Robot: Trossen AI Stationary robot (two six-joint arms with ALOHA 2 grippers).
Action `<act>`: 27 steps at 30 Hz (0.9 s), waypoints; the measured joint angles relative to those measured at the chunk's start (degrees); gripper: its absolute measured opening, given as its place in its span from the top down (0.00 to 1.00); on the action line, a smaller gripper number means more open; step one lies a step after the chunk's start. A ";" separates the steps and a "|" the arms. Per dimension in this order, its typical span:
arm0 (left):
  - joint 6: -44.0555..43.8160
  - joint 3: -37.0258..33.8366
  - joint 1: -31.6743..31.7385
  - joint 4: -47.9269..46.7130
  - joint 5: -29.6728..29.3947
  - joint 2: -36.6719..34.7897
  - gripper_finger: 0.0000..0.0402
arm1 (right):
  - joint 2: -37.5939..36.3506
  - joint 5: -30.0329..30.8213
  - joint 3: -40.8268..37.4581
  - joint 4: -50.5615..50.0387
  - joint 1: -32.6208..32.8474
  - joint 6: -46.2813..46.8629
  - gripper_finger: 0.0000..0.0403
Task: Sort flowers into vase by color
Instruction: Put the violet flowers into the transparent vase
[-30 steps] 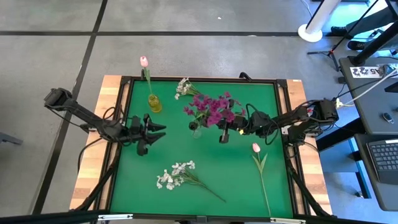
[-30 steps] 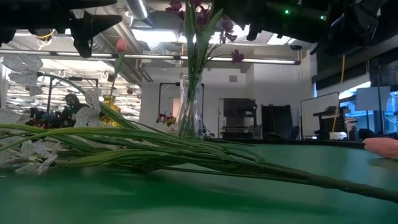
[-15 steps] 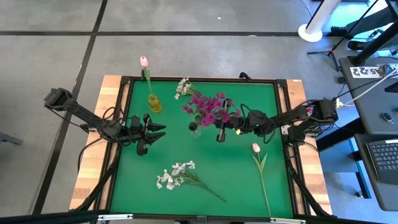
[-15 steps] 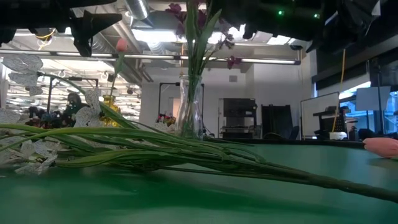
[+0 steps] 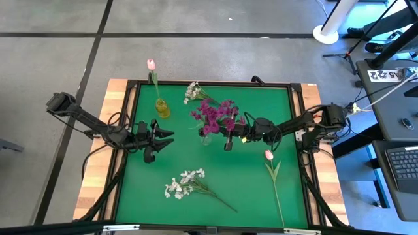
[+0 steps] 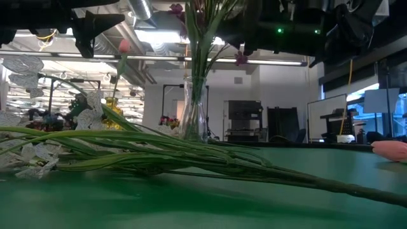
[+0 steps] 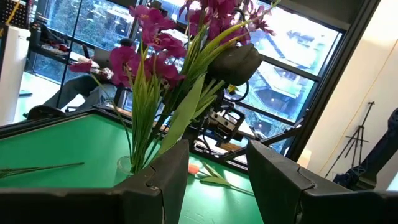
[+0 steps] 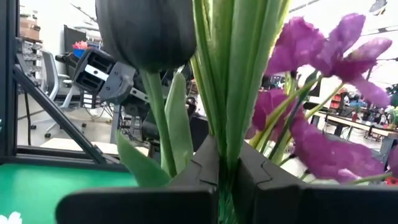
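A magenta flower spray (image 5: 219, 116) stands with its green stems in a clear glass vase (image 6: 193, 117) near the table's middle. My right gripper (image 5: 228, 138) is shut on those stems just right of the vase. Left of the vase, my left gripper (image 5: 162, 137) waits open and holds nothing. A yellow vase (image 5: 162, 108) at the far left holds a pink tulip (image 5: 151, 64). A white spray (image 5: 185, 183) and a pink tulip (image 5: 268, 155) lie flat on the green mat. Another white spray (image 5: 192, 91) shows near the far edge. My right gripper pinches the bundle of green stems (image 8: 225, 146) of the magenta spray between its two fingers (image 8: 200, 169), below the blossoms. The fingers come about level from the table's right and lie across the stems. The stems stand nearly upright, their lower ends down in the clear vase.
The mat is framed by a raised black rim (image 5: 212, 83) on a wooden table. The white spray's long stems (image 6: 191, 159) cross the near part of the mat. The white spray lies between the clear vase and the near edge.
My right gripper has moved toward the table's left and a little down, closer to the clear vase, still shut on the stems. The magenta spray has gone with it and now stands more upright over the vase.
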 joint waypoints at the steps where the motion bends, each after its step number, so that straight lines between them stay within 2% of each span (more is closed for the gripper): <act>1: -0.01 0.00 0.00 0.01 0.00 0.00 0.61 | 0.14 0.00 0.00 0.01 0.00 0.02 0.97; 9: 0.00 0.00 0.00 0.01 0.00 0.00 0.61 | 0.17 0.04 0.00 -3.09 0.11 2.80 0.96; 12: 0.00 0.00 0.00 0.02 0.00 0.00 0.61 | 0.17 0.04 0.00 -3.47 0.11 3.31 0.92; 15: 0.00 0.00 0.00 0.02 0.00 0.00 0.61 | 0.17 0.03 0.00 -3.96 0.11 5.83 0.81; 21: 0.02 0.00 0.00 0.02 -0.01 0.00 0.61 | 0.05 -0.10 -0.02 -6.78 0.11 7.05 0.52; 27: 0.02 0.00 0.00 0.02 -0.02 0.00 0.61 | -3.16 -2.56 -0.02 -15.44 0.17 9.18 0.32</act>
